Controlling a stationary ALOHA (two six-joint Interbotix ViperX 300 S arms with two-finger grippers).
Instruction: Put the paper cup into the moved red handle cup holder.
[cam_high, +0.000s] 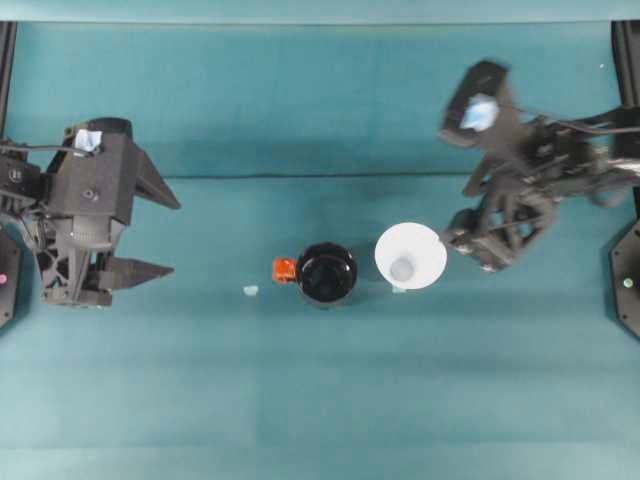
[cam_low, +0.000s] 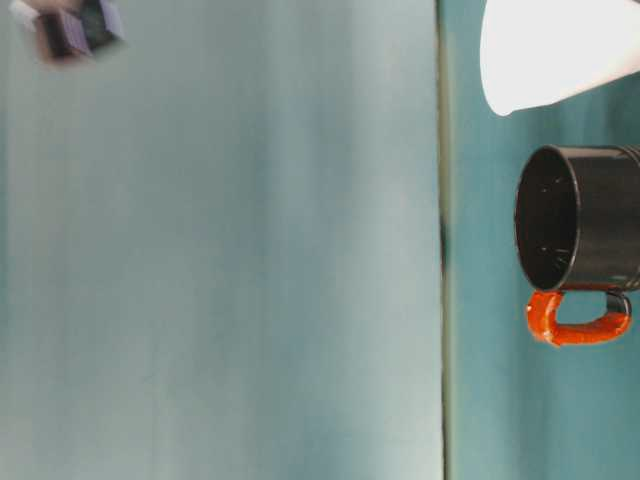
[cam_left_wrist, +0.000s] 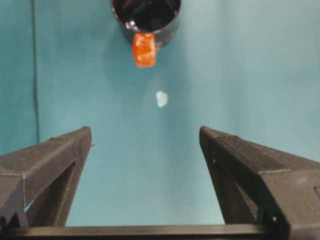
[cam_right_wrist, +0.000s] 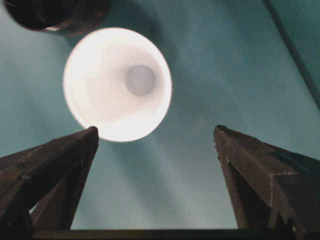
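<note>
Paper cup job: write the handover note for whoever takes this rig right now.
Left tool: open, empty, parked at the table's left side.
Right tool: open, empty, close beside the paper cup, not gripping it.
Paper cup: upright on the table, just right of the red handle cup holder, which is empty with its handle pointing left.
Done: nothing placed.
Left: grasp the cup, lift it, set it into the holder.

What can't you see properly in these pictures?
- The paper cup is cut off by the edge of the table-level view, so its bottom is out of sight.
- The red handle cup holder is cut by the top edge in the left wrist view.
- The right tool is blurred in the overhead view.
- A tiny pale scrap on the table is too small to identify.
</note>
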